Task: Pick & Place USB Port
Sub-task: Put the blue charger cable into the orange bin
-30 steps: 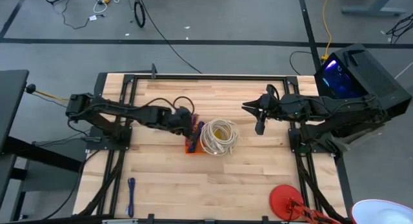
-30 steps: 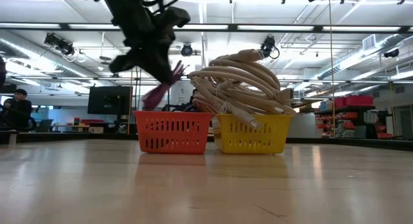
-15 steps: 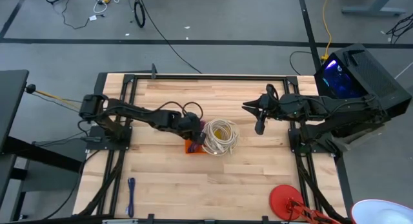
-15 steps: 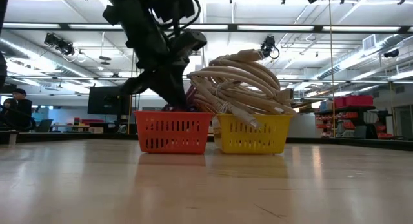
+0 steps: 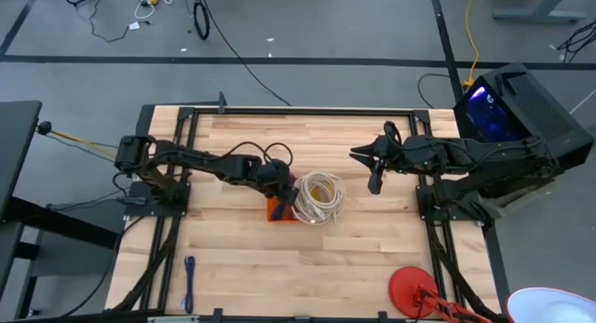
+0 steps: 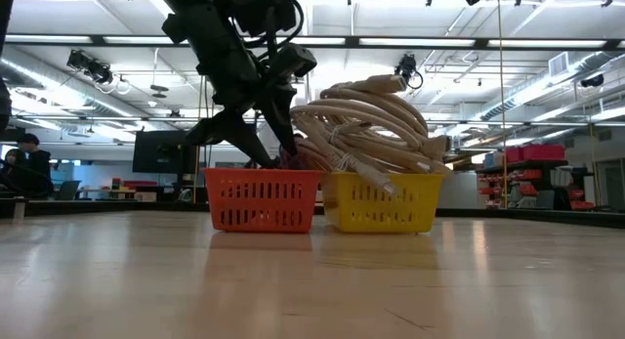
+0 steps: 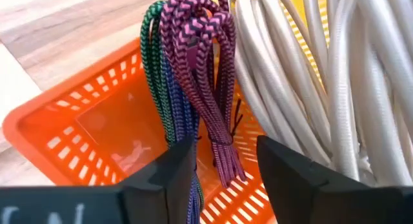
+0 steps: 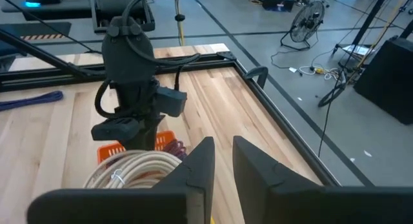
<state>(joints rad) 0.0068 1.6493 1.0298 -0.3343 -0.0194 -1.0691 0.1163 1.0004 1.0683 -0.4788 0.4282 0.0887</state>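
Note:
A purple braided USB cable bundle [image 7: 205, 69] stands on end in the orange basket [image 7: 84, 127], beside green and blue braided bundles [image 7: 164, 101], with its side against the white cable coil [image 7: 303, 75]. My left gripper [image 7: 226, 169] hangs open just over the basket [image 5: 277, 212]. Its fingers stand on either side of the purple bundle's near end, and I see a gap on both sides. In the low view that gripper [image 6: 266, 153] is spread above the basket rim [image 6: 262, 173]. My right gripper [image 5: 374, 185] waits above the table's right side, open by a narrow gap and holding nothing.
A yellow basket [image 6: 383, 204] stands against the orange one, heaped with the white cable coil [image 5: 315, 197]. A blue cable [image 5: 189, 281] lies near the front left corner. A red round object [image 5: 410, 288] sits at the front right edge. Bare wood lies in front of the baskets.
My left gripper has carried the purple bundle toward the table's right and down into the orange basket, then opened and let it go. The bundle now stands in the basket, against the white coil.

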